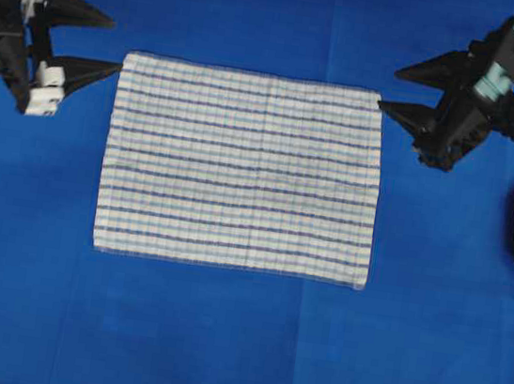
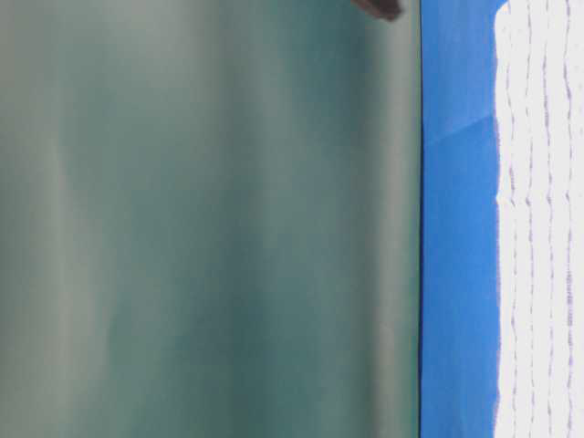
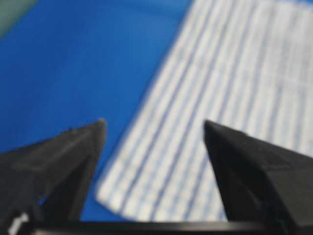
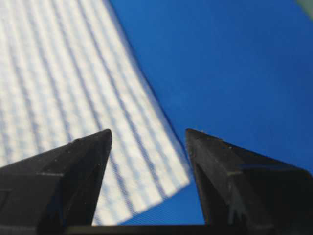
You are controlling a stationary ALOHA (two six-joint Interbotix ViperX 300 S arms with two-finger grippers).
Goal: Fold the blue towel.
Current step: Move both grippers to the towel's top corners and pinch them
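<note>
At the middle of the blue table covering (image 1: pixel 219 339) the blue towel (image 1: pixel 241 171) lies spread flat, a white cloth with thin blue stripes, unfolded and with no crease showing. The left gripper (image 1: pixel 92 38) stands at its far left corner with jaws wide and nothing between them, one fingertip right at the edge; the right gripper (image 1: pixel 405 90) mirrors it at the far right corner, also wide and empty. Both wrist views show a corner lying between the fingers but not pinched. The risk, as I judge it, is a pinch that catches only air or only one layer's fringe, so one corner lifts and the other stays, skewing the fold. Closing too low could also snag the covering along with the towel.
</note>
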